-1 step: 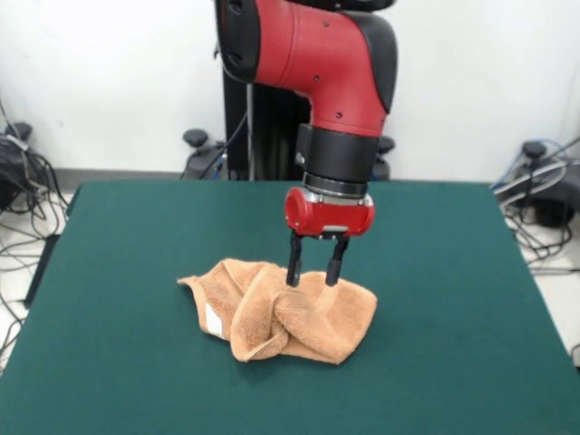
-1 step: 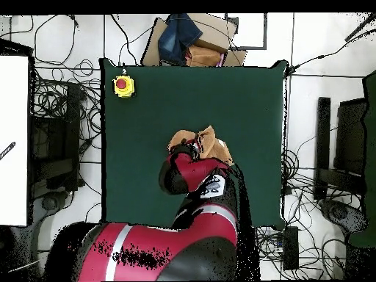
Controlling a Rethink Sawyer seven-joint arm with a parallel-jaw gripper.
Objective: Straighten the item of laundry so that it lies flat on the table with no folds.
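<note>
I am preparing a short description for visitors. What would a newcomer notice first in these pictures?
First, the red and black arm coming down over the middle of the green table, its gripper open with both fingertips hovering above the towel. Next, the tan-orange hand towel itself, crumpled in a twisted heap with a white label showing. In the overhead view, a yellow box with a red button sits near one table corner.
</note>
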